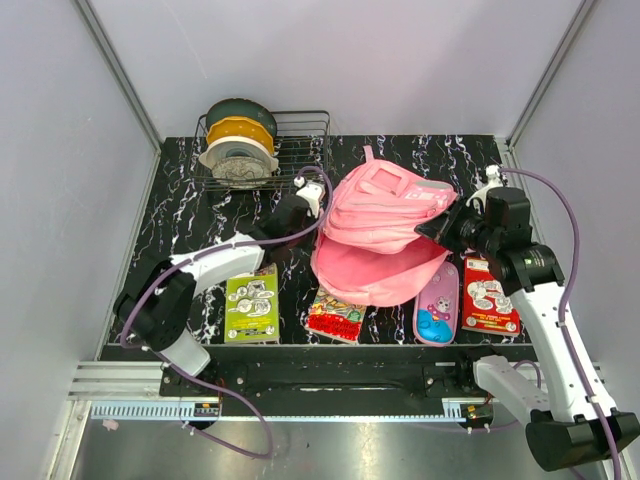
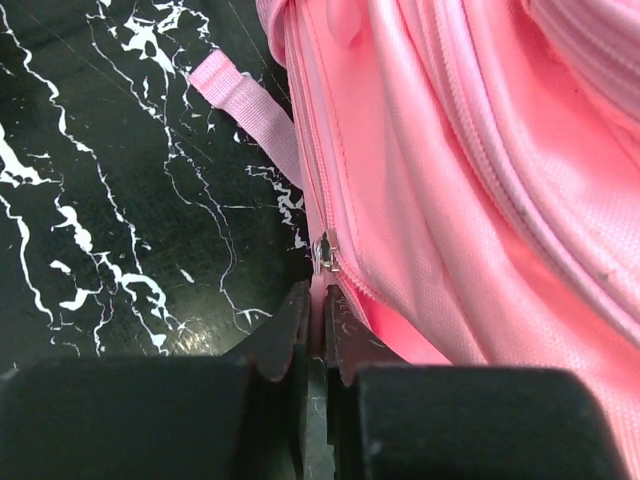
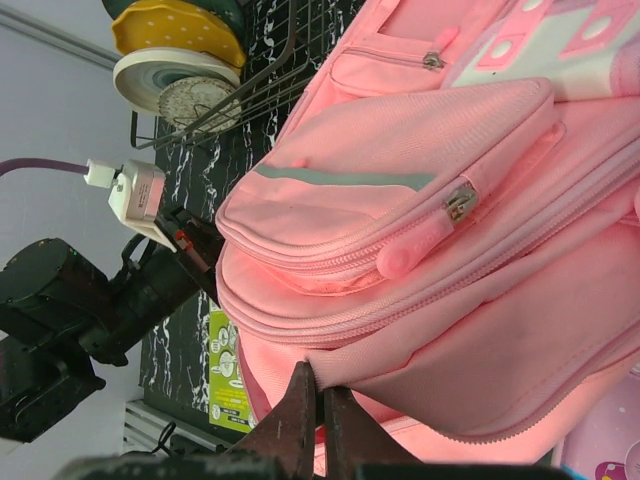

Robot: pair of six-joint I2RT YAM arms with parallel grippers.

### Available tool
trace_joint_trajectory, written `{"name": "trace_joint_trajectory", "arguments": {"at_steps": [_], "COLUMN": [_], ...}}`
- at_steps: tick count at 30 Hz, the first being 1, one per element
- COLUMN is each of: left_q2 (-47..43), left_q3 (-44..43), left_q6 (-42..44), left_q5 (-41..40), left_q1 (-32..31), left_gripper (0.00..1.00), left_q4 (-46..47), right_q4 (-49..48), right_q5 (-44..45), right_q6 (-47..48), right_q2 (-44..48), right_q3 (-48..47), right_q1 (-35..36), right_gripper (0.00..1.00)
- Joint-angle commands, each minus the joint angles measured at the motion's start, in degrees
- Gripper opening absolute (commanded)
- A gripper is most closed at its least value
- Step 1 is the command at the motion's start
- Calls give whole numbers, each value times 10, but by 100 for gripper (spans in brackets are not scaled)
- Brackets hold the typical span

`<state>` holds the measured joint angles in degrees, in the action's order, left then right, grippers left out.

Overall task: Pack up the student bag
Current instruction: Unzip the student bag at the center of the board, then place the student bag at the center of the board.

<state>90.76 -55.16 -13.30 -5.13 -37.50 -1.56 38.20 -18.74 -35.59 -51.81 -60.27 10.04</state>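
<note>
The pink student bag (image 1: 385, 215) lies in the middle of the black marble table, its top flap lifted so the pink lining (image 1: 380, 272) shows. At the bag's left edge, my left gripper (image 1: 318, 208) is shut on the pink zipper pull; in the left wrist view the jaws (image 2: 322, 300) pinch the tab just below the metal slider (image 2: 327, 248). My right gripper (image 1: 436, 228) is at the bag's right side. In the right wrist view it (image 3: 320, 378) is shut on a fold of the bag (image 3: 420, 200) fabric at the opening's rim, holding it up.
A green booklet (image 1: 251, 308), a red book (image 1: 337, 318), a pink cartoon pencil case (image 1: 437, 305) and a red-and-white book (image 1: 489, 297) lie along the table's front edge. A wire rack (image 1: 300, 130) with plates and bowls stands at the back left. A loose strap (image 2: 245, 105) lies on the table.
</note>
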Motion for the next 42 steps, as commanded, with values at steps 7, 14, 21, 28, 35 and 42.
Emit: {"name": "trace_joint_trajectory", "arguments": {"at_steps": [7,14,21,28,35,42], "left_q2": [-48,-247,-354,-234,-130,-152], "left_q3": [15,65,76,-4,-64,-60], "left_q6": [-11,3,43,154,239,140], "left_q5": [18,-26,33,147,133,65], "left_q1": [14,14,13,-23,-66,-67], "left_gripper": [84,99,99,99,99,99], "left_q4": [66,22,23,45,96,18], "right_q4": [-88,-109,-100,-115,-81,-39], "right_q5": [-39,-74,-146,-171,-122,-5], "right_q6": [37,86,160,142,162,126], "right_q2": [-66,-151,-214,-273,-308,-422], "right_q3": [-72,-161,-230,-223,-241,-247], "right_q1": [-3,-4,-3,-4,-4,-30], "right_gripper": [0,0,0,0,0,6]}}
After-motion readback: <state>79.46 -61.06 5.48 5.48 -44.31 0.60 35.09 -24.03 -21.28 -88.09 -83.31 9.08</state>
